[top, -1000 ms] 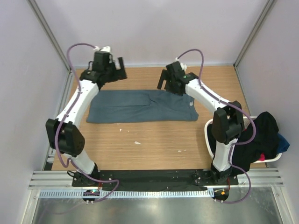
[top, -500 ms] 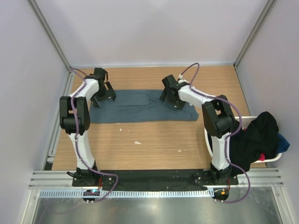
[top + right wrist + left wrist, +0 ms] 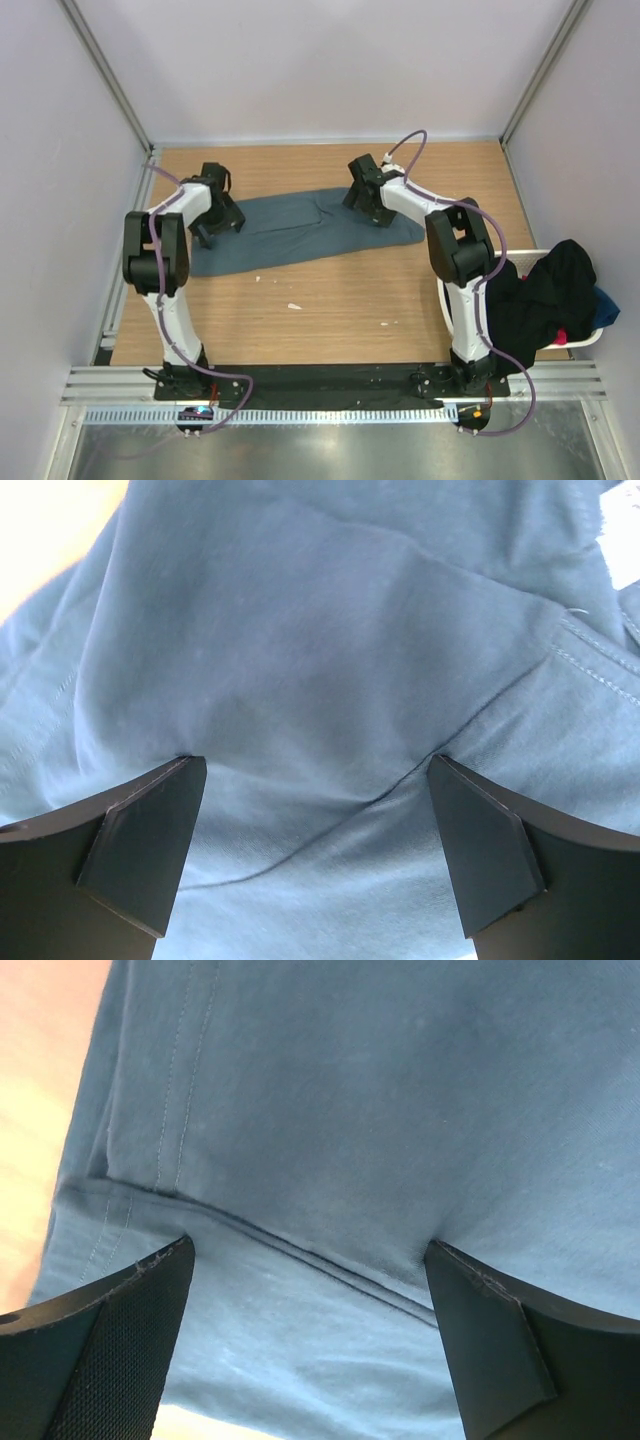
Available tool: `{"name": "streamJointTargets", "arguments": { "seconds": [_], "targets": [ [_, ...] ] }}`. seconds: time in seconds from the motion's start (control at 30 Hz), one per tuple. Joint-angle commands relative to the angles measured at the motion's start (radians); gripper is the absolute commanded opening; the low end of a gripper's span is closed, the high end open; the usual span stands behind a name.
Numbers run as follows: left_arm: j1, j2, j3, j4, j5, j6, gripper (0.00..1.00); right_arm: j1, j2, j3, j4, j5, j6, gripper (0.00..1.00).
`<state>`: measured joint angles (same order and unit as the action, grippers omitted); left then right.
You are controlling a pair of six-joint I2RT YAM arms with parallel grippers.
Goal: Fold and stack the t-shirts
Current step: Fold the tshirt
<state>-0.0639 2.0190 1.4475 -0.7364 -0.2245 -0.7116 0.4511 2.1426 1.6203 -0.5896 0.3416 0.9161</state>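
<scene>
A slate blue-grey t-shirt (image 3: 300,228) lies folded as a long strip across the far half of the table. My left gripper (image 3: 215,215) is down on its left end, jaws open, fingertips pressed into the cloth (image 3: 330,1140) on either side of a hem seam. My right gripper (image 3: 375,200) is down on the right end, jaws open, fingertips pressed into the cloth (image 3: 330,680) across a fold line. A black t-shirt (image 3: 545,295) hangs over the basket at the right, with a bit of blue (image 3: 606,306) and red (image 3: 562,337) cloth showing.
A white plastic laundry basket (image 3: 590,338) stands at the table's right edge beside the right arm's base. Small white specks (image 3: 294,306) lie on the wooden table (image 3: 330,310) in front of the shirt. Grey walls close the back and sides.
Both grippers came down from above the far edge onto the shirt's two ends. The shirt has shifted and skewed: its left end sits nearer, its far edge now bows.
</scene>
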Motion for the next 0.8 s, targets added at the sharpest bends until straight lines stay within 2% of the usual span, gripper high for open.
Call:
{"name": "streamJointTargets", "arguments": {
  "seconds": [0.0,0.07,0.2,0.33,0.43,0.53,0.57,0.67,0.7,0.77],
  "targets": [
    [-0.017,-0.066,-0.185,-0.02,-0.038,-0.103,0.97,-0.028,0.101,0.047,0.072,-0.016,-0.049,1.0],
    [-0.051,-0.13,-0.243,-0.011,-0.053,-0.166,0.97,-0.028,0.128,0.078,0.086,-0.029,-0.095,1.0],
    [-0.186,-0.229,-0.376,-0.032,-0.079,-0.27,0.95,-0.028,0.207,0.197,0.109,-0.084,-0.157,1.0],
    [-0.356,-0.33,-0.502,-0.054,-0.052,-0.426,0.95,-0.025,0.325,0.321,0.1,-0.131,-0.194,1.0],
    [-0.437,-0.42,-0.605,-0.063,-0.039,-0.583,0.94,-0.02,0.382,0.427,0.073,-0.156,-0.215,1.0],
    [-0.58,-0.514,-0.677,-0.11,-0.05,-0.771,0.94,-0.012,0.442,0.51,0.07,-0.187,-0.237,1.0],
    [-0.655,-0.544,-0.685,-0.13,-0.055,-0.896,0.94,-0.005,0.466,0.553,0.062,-0.185,-0.247,1.0],
    [-0.779,-0.574,-0.7,-0.187,-0.062,-1.078,0.94,0.008,0.496,0.605,0.051,-0.187,-0.261,1.0],
    [-0.862,-0.574,-0.696,-0.195,-0.065,-1.167,0.94,0.018,0.505,0.61,0.054,-0.185,-0.267,1.0],
    [-0.93,-0.56,-0.661,-0.204,-0.088,-1.241,0.94,0.024,0.511,0.618,0.059,-0.187,-0.272,1.0]
  ]
}}
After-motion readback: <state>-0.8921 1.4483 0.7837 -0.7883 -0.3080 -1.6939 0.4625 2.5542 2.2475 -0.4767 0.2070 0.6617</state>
